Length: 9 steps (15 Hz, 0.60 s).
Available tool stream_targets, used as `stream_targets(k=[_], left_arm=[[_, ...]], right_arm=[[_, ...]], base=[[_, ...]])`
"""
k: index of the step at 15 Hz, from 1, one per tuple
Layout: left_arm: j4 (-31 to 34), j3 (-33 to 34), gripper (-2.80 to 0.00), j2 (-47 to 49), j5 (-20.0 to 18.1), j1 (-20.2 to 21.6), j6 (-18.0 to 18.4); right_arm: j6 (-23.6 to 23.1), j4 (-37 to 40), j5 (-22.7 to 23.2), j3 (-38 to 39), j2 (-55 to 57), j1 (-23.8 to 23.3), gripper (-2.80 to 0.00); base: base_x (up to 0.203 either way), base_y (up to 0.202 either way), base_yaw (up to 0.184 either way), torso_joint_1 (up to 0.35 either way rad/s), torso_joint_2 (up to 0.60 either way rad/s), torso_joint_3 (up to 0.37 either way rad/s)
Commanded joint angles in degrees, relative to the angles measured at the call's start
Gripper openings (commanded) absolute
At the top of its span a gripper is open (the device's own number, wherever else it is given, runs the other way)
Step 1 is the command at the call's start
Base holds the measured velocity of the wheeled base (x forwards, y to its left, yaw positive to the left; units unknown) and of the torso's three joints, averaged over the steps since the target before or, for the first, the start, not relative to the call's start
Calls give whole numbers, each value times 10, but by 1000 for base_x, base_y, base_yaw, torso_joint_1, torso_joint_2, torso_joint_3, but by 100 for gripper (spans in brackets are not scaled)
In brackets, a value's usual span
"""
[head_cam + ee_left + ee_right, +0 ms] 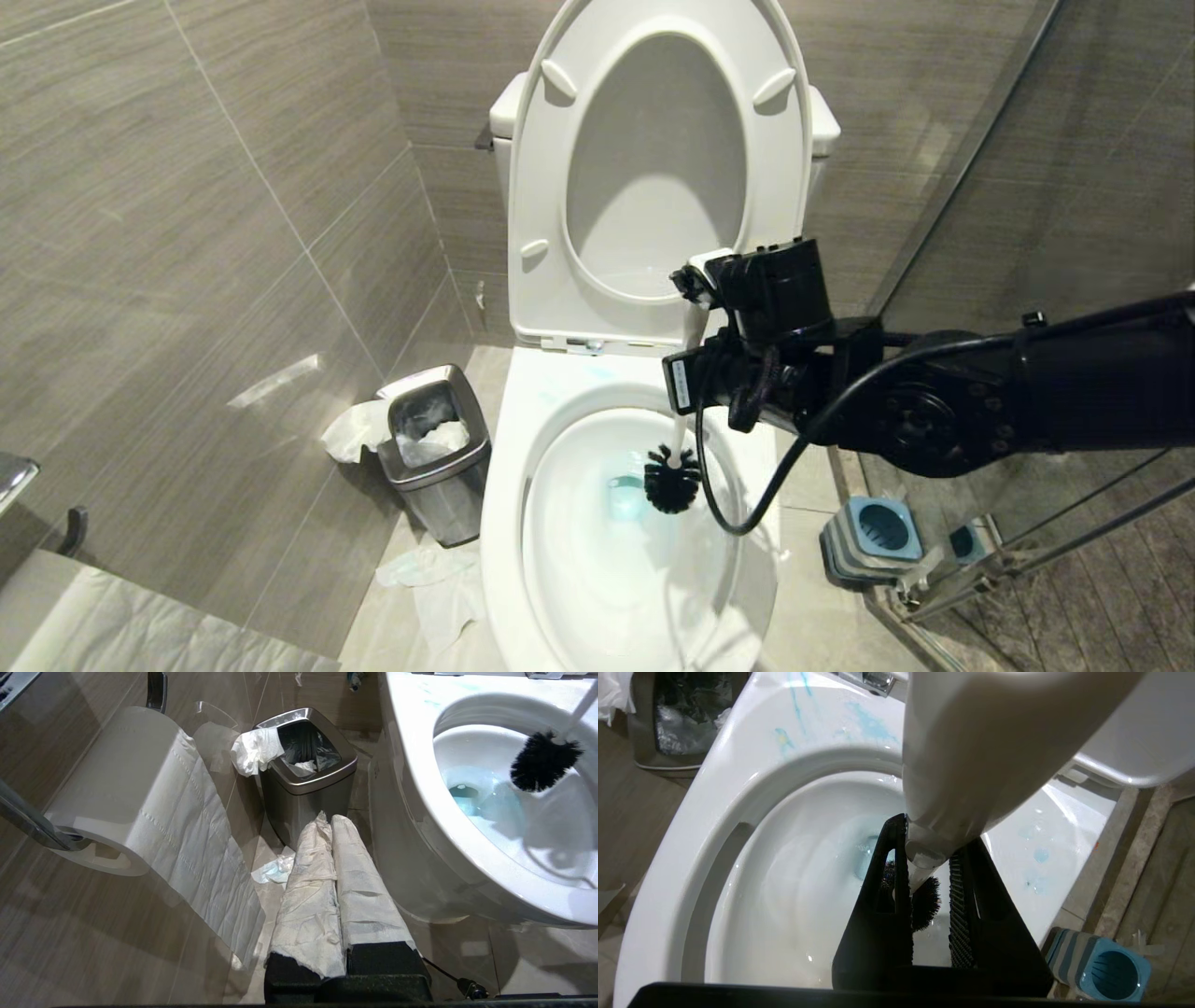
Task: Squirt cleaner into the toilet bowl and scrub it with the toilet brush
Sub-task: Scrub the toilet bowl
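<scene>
Scrubbing step: right gripper (689,347) fingers clamp the toilet brush (672,478) inside the toilet bowl (509,523); next, press bristles against the wall.

We find no readable text anywhere. Small white label (681,384) on right arm's wrist housing carries dark marks, too small for us to make out. No brand, number or sign legible on toilet bowl (523,439), steel bin (303,791) or striped brush holder (1099,963).
</scene>
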Motion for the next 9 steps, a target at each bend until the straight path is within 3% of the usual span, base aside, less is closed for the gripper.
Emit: stream_targets(k=[1, 5, 9], left_arm=[[0, 1, -280, 0, 1, 0, 0], [0, 1, -280, 0, 0, 0, 0], [0, 1, -280, 0, 0, 0, 0]], right_arm=[[0, -1, -1, -42, 52, 0, -280], [0, 3, -5, -115, 97, 23, -280], [0, 9, -3, -118, 102, 54, -280]], base=[[0, 0, 0, 0, 0, 0], [0, 0, 0, 0, 0, 0], [0, 0, 0, 0, 0, 0]])
